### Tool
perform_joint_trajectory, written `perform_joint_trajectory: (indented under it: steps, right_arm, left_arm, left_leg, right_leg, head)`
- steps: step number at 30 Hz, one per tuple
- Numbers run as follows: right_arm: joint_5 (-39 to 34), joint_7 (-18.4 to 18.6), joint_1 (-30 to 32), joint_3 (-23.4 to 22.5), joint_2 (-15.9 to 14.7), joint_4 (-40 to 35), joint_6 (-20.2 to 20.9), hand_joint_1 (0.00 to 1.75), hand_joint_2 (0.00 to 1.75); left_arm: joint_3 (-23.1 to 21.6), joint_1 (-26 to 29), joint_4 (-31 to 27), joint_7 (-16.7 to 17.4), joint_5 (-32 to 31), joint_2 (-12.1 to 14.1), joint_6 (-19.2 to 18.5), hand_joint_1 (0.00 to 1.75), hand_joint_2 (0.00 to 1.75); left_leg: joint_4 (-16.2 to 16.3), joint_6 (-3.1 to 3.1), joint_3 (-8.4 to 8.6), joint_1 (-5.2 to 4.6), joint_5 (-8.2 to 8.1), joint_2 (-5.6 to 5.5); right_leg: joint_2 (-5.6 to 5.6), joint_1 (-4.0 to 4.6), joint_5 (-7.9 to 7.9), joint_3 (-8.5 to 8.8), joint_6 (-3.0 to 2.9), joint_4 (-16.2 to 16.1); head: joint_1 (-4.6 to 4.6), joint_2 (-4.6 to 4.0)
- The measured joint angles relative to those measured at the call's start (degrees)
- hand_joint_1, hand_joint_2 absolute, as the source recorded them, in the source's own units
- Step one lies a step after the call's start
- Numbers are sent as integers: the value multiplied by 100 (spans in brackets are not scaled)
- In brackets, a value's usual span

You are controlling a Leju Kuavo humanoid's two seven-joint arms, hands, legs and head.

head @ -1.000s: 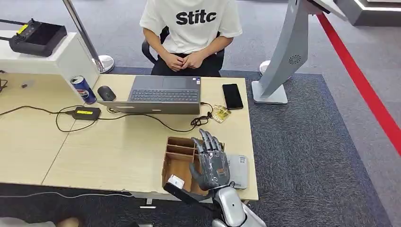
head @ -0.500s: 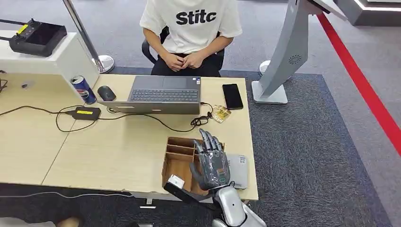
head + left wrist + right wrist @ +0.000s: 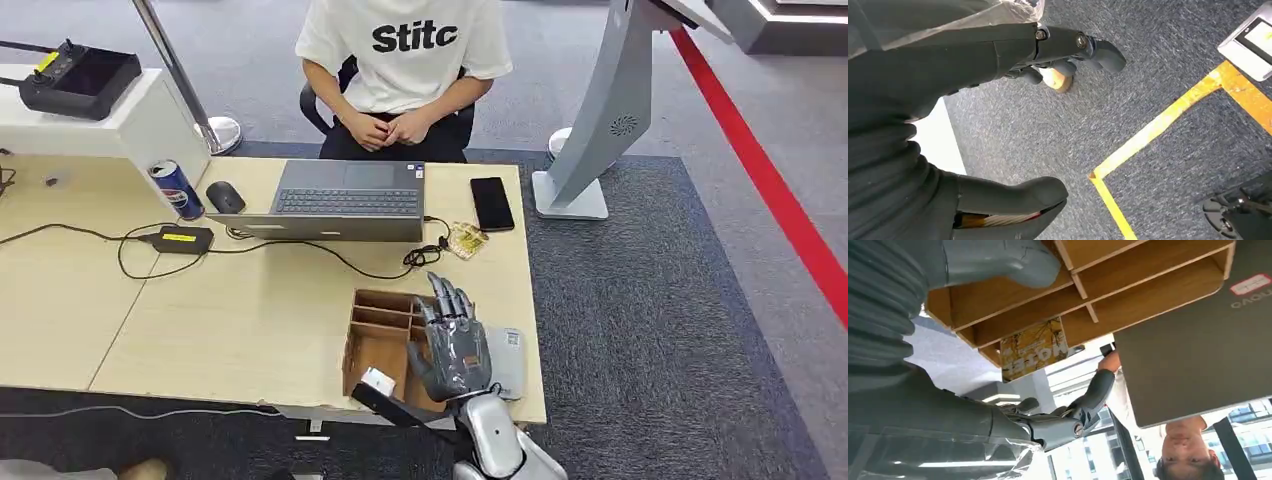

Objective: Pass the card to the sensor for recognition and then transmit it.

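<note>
Your right hand (image 3: 455, 345) hovers over the wooden organiser (image 3: 378, 340) at the near edge of the table (image 3: 200, 320), with its fingers spread and holding nothing. I think it is placed there because the card (image 3: 1034, 349) stands in one of the organiser's slots, so the hand is ready to reach in and take it. In the right wrist view you see this card with a yellow printed face, upright against a wooden divider, and the fingers are apart from it. The grey sensor (image 3: 507, 360) lies just beside the organiser on the robot's right, probably so the card needs only a short way to it.

Your left hand (image 3: 998, 125) hangs over the carpet. Its fingers are curled a little and they hold nothing.

Some things are hard to see. In the head view the right hand covers the slot with the card and a part of the sensor. How deep the card sits, you cannot tell. The person (image 3: 405, 60) sitting behind the laptop (image 3: 345, 200) is cut off at the top edge.
</note>
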Motion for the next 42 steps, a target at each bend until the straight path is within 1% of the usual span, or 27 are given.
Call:
perform_joint_trajectory:
  steps: [7, 9, 10, 13, 14, 16, 18, 25, 27, 30, 35, 41, 42]
  right_arm:
    - [61, 48, 1, -61, -98, -4, 17, 66, 175]
    - [61, 50, 1, -66, -118, -9, 20, 65, 175]
    - [61, 50, 1, -66, -127, -13, 20, 68, 175]
    - [61, 50, 1, -68, -157, -28, 20, 68, 175]
    - [61, 50, 0, -70, -162, -28, 20, 73, 175]
    - [61, 50, 1, -70, -168, -31, 20, 73, 175]
    - [61, 50, 1, -70, -179, -31, 20, 82, 175]
    - [68, 48, 0, -70, -192, -33, 37, 89, 175]
    - [68, 50, 0, -70, -192, -35, 37, 87, 175]
    - [68, 48, -1, -70, -195, -52, 39, 91, 175]
    - [68, 48, -1, -70, -195, -59, 46, 89, 175]
    - [68, 48, -1, -70, -195, -61, 48, 91, 175]
    - [68, 48, -1, -70, -195, -61, 48, 99, 175]
  left_arm:
    - [46, 3, 0, -2, -20, 4, -9, 0, 175]
    - [50, 4, 0, -11, -26, 4, -9, 0, 175]
    - [52, 4, 0, -11, -26, 4, -9, 0, 175]
    - [55, 4, 0, -13, -29, 6, -9, 0, 175]
    - [55, 4, 0, -13, -31, 7, -9, 0, 175]
    - [57, 4, 0, -13, -31, 7, -9, 0, 175]
    - [55, 4, 0, -13, -33, 7, -9, 0, 175]
    - [57, 4, 0, -13, -35, 7, -9, 0, 175]
    - [57, 4, 0, -13, -37, 9, -9, 0, 175]
    - [59, 4, 0, -13, -42, 9, -9, 0, 175]
    - [61, 4, 0, -13, -42, 11, -11, 0, 175]
    - [61, 4, 0, -13, -44, 11, -13, 0, 175]
    - [61, 4, 0, -13, -44, 13, -13, 0, 175]
  left_leg:
    - [0, 0, 0, 0, 0, 0]
    - [0, 0, 0, 0, 0, 0]
    - [0, 0, 0, 0, 0, 0]
    - [0, 0, 0, 0, 0, 0]
    - [0, 0, 0, 0, 0, 0]
    - [0, 0, 0, 0, 0, 0]
    - [0, 0, 0, 0, 0, 0]
    - [0, 0, 0, 0, 0, 0]
    - [0, 0, 0, 0, 0, 0]
    - [0, 0, 0, 0, 0, 0]
    - [0, 0, 0, 0, 0, 0]
    - [0, 0, 0, 0, 0, 0]
    - [0, 0, 0, 0, 0, 0]
  right_leg:
    - [0, 0, 0, 0, 0, 0]
    - [0, 0, 0, 0, 0, 0]
    - [0, 0, 0, 0, 0, 0]
    - [0, 0, 0, 0, 0, 0]
    - [0, 0, 0, 0, 0, 0]
    - [0, 0, 0, 0, 0, 0]
    - [0, 0, 0, 0, 0, 0]
    - [0, 0, 0, 1, 0, 0]
    - [0, 0, 0, 0, 0, 0]
    - [0, 0, 0, 0, 0, 0]
    - [0, 0, 0, 0, 0, 0]
    - [0, 0, 0, 0, 0, 0]
    - [0, 0, 0, 0, 0, 0]
  head:
    - [0, 0]
    - [0, 0]
    - [0, 0]
    - [0, 0]
    - [0, 0]
    - [0, 0]
    - [0, 0]
    - [0, 0]
    - [0, 0]
    - [0, 0]
    - [0, 0]
    - [0, 0]
    - [0, 0]
